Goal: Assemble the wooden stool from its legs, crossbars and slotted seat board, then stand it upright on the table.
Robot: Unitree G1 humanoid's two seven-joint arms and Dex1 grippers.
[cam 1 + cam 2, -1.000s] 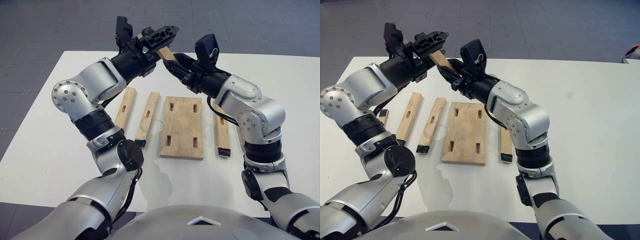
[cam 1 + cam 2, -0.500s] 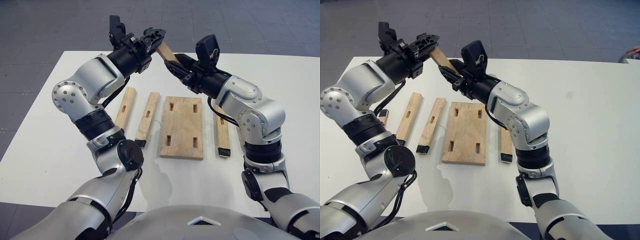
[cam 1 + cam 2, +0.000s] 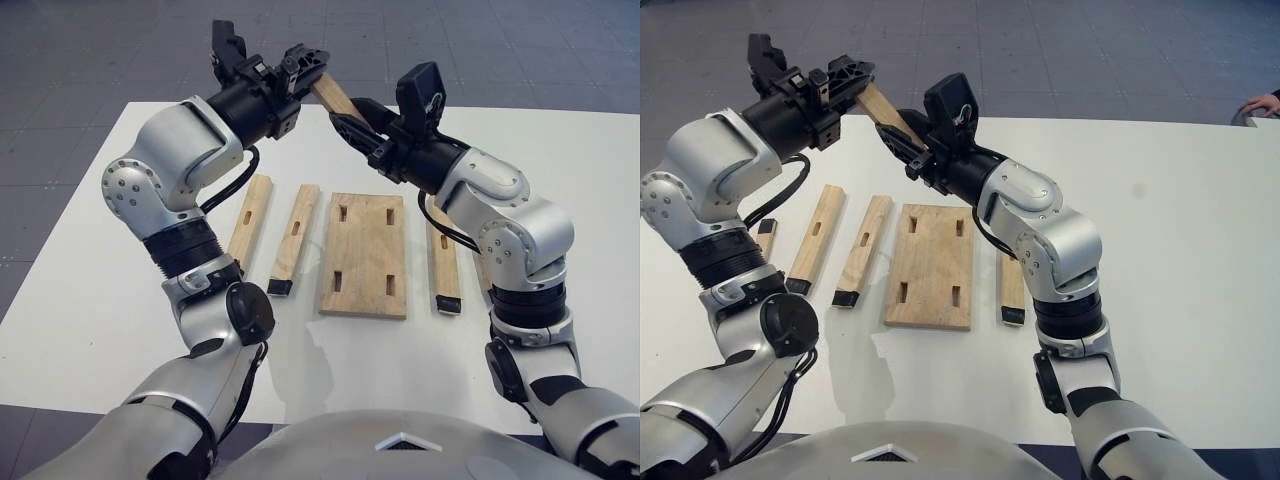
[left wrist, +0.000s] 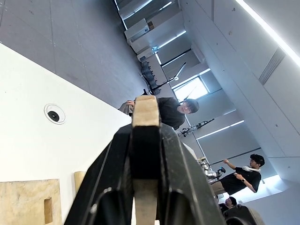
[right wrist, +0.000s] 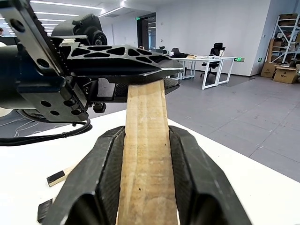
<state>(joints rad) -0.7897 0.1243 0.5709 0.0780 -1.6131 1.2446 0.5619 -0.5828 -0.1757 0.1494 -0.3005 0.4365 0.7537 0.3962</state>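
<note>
Your left pincer (image 3: 308,72) and right pincer (image 3: 345,122) both clamp one wooden bar (image 3: 332,97) over the surface's (image 3: 90,300) far edge. The seat board (image 3: 365,255) and legs (image 3: 297,228) lie unjoined.

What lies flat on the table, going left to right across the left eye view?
First leg → second leg → seat board → third leg, beside the right arm.
</note>
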